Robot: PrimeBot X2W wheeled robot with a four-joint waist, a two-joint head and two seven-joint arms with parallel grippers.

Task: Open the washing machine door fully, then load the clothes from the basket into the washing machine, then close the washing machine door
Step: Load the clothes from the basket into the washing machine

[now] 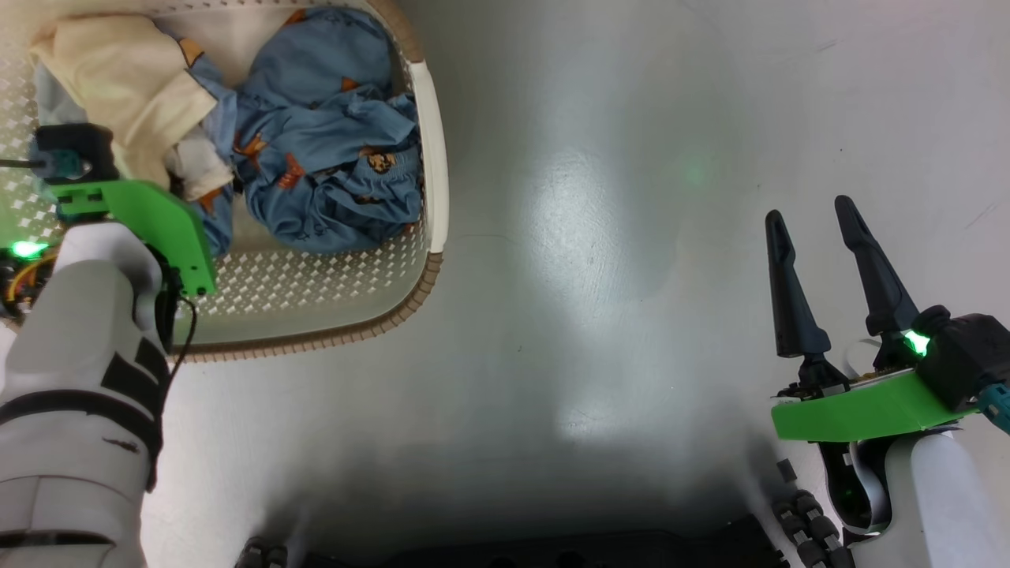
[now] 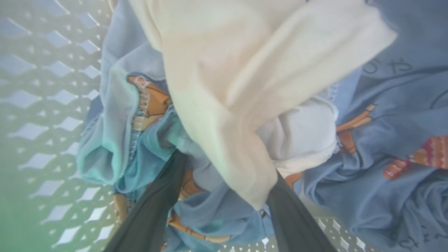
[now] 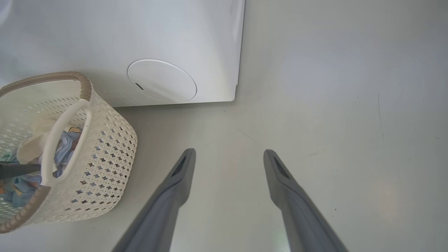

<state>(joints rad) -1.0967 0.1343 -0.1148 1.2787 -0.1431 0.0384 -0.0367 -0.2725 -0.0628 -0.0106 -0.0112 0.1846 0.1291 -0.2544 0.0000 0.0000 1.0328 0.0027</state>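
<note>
Clothes (image 1: 331,158) lie heaped inside the basket (image 1: 432,142), which stands on the floor (image 1: 631,252) at the robot's front left. Nearest of all, the left gripper (image 2: 227,168) reaches down into that heap. Its two dark fingers (image 2: 157,203) stand spread apart, and a fold of the cream cloth (image 2: 227,70) hangs between them without being pinched. Blue garments (image 2: 385,147) with orange figures bunch around and under the fingers. One finger lies against blue fabric to the left of the cream cloth, and the other lies at the cloth's right edge.

In the head view a green plate (image 1: 150,221) at the wrist covers this gripper, above the left half of the basket. The cream cloth lies on the left of the pile, and the blue garments fill the middle and right.

The right gripper (image 1: 809,207) hovers over the floor at the robot's right, well apart from the basket, its fingers spread and holding nothing.

Farther off, seen from the right wrist, the basket stands close in front of the washing machine (image 3: 122,35). Whether the two touch cannot be told. A round cover (image 3: 161,81) sits low on the machine's white panel, near its corner.
</note>
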